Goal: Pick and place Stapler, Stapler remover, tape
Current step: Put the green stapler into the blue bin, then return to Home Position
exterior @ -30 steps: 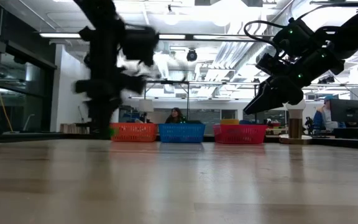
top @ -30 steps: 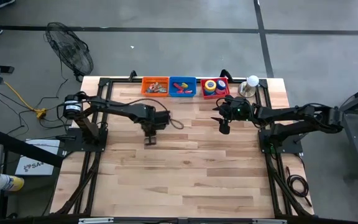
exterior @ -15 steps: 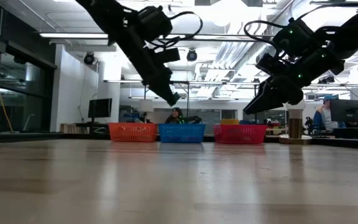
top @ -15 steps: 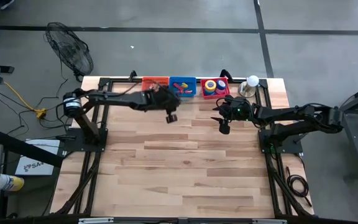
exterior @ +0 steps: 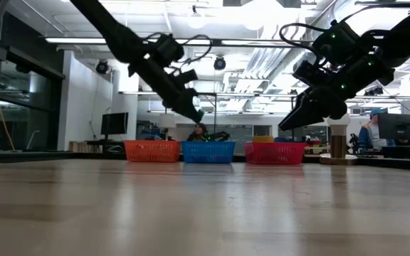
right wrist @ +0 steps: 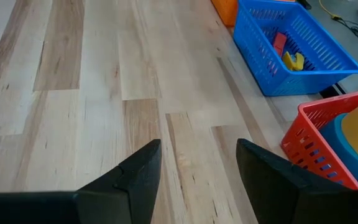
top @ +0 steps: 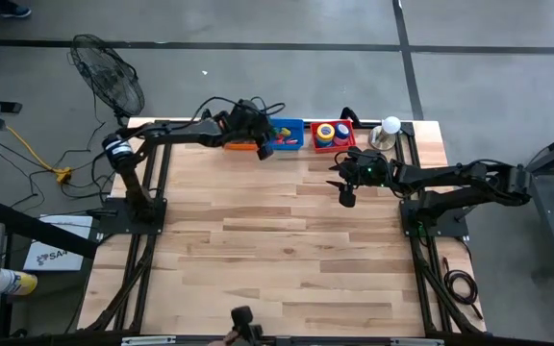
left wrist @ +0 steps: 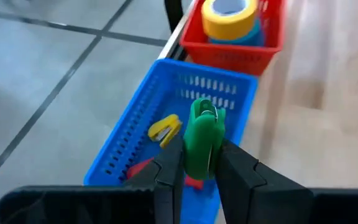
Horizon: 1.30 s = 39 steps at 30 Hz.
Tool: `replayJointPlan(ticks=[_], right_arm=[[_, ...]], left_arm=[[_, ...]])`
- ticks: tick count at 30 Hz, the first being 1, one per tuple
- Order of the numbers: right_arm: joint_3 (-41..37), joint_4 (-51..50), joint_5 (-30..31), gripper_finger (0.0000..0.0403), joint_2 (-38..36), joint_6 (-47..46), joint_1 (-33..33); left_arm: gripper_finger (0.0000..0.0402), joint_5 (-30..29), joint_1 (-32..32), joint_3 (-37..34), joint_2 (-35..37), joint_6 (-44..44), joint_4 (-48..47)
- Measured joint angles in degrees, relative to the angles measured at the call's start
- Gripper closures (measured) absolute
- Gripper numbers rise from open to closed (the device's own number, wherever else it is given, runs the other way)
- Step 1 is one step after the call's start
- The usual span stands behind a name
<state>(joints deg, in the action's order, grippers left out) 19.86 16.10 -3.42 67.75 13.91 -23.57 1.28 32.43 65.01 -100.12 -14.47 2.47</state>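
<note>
My left gripper (top: 265,149) hangs over the blue basket (left wrist: 132,124) at the table's far edge, shut on a green staple remover (left wrist: 204,140). In that basket lie a yellow remover (left wrist: 165,129) and a red one (left wrist: 143,168). The red basket (left wrist: 235,53) next to it holds a yellow tape roll (left wrist: 229,15) stacked on a blue one. The left arm hides the stapler. My right gripper (top: 346,197) waits open above the table, right of centre, nothing between its fingers (right wrist: 135,177). My left gripper pinches the green staple remover's two flat sides (left wrist: 197,158) between its two fingers. The fingers slant down toward the right. The remover's metal-clipped end (left wrist: 207,112) sticks out past the fingertips. It is lifted clear above the blue basket.
An orange basket (top: 241,144) stands left of the blue one, mostly under the left arm. A white ball on a metal base (top: 390,125) stands at the far right corner. A dark object (top: 243,322) shows at the near edge. Bare wood (top: 277,250) fills the table's middle.
My left gripper has gone from the table's middle up and toward the far edge, ending over the blue basket. It has tipped from pointing straight down to a rightward slant. It has stayed shut on the green remover.
</note>
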Motion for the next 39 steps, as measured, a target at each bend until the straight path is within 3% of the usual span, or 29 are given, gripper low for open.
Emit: replayJointPlan(ticks=[10,22,34,39], right_arm=[[0.0,0.8,3.3,0.0203,0.0,-0.4,0.0],[0.0,3.0,3.5,0.0203,0.0,0.0,0.0],[0.0,2.5,3.5,0.0203,0.0,0.0,0.0],[0.0,2.5,3.5,0.0203,0.0,0.0,0.0]], left_arm=[[0.0337,1.4,2.6,0.0,-5.5,2.5,7.3],[0.0329,1.0,2.4,7.4,-9.9,2.7,-0.6],[0.0189,3.1,2.4,7.9,-9.2,1.1,-2.0],[0.0159,4.4,2.4,7.9,-6.3,0.8,-6.3]])
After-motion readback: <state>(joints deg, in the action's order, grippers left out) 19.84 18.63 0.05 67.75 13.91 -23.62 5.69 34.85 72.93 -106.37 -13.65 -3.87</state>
